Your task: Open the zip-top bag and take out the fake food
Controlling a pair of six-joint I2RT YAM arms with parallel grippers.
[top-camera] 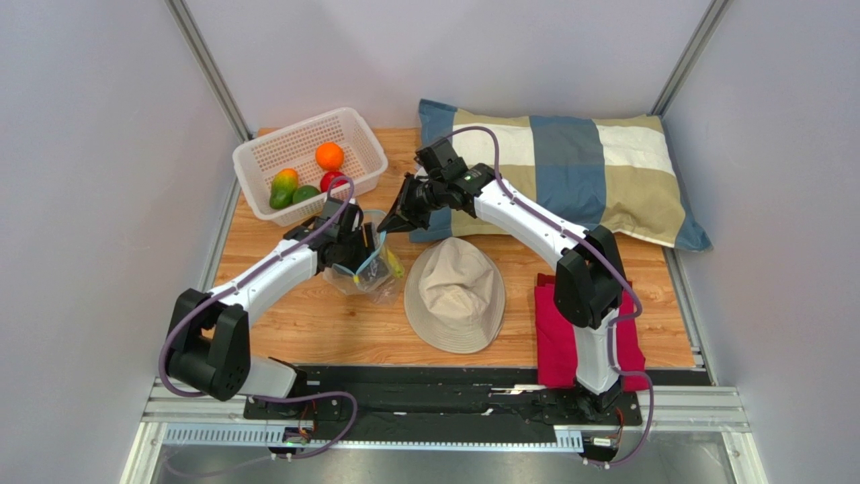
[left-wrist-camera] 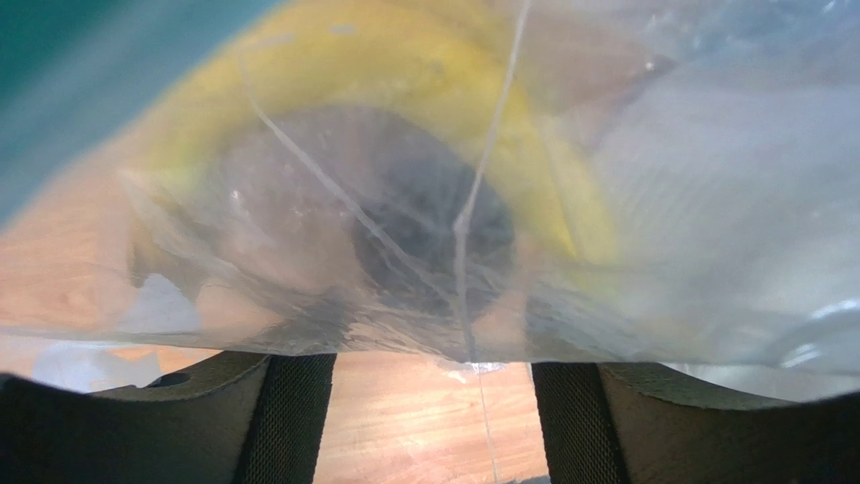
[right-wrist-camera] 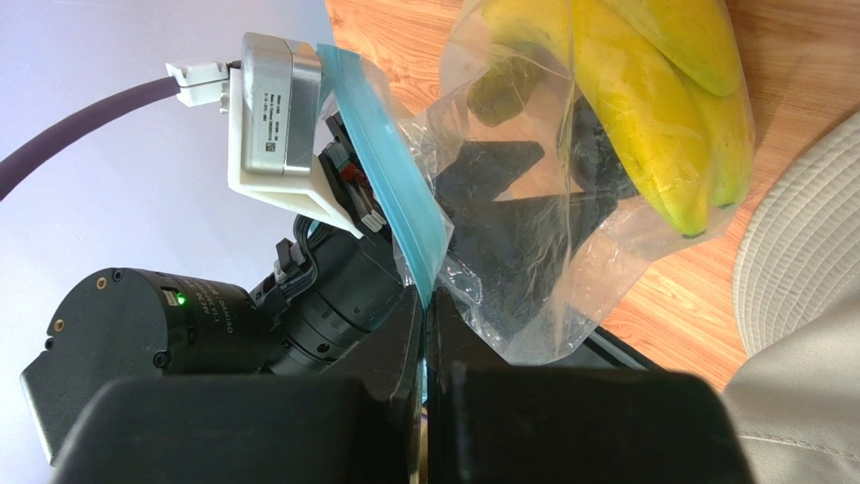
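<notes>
Zip-top bag (top-camera: 368, 277) sat on the wooden table (top-camera: 303, 328), well short of the checked pillow (top-camera: 575, 171) at the back, just beside the hat (top-camera: 454, 294) and near the white basket (top-camera: 283, 151). The basket stood within the left arm's reach, probably as the drop spot for the fake food.

The right gripper (right-wrist-camera: 428, 303) was clenched on the bag's blue zip strip (right-wrist-camera: 389, 171), apparently lifting one lip so the mouth gaped. The left gripper (left-wrist-camera: 434, 383) pressed close against the bag with its jaws spread and nothing pinched between them. I could not tell whether its fingers were inside the film or behind it.

The bag looked clear, floppy and creased. Through it showed yellow bananas (right-wrist-camera: 646, 111) and a dark round piece (left-wrist-camera: 434, 232). An orange (top-camera: 329, 155), a mango (top-camera: 285, 185) and two smaller fruits lay in the basket, so the emptying seemed well along.
</notes>
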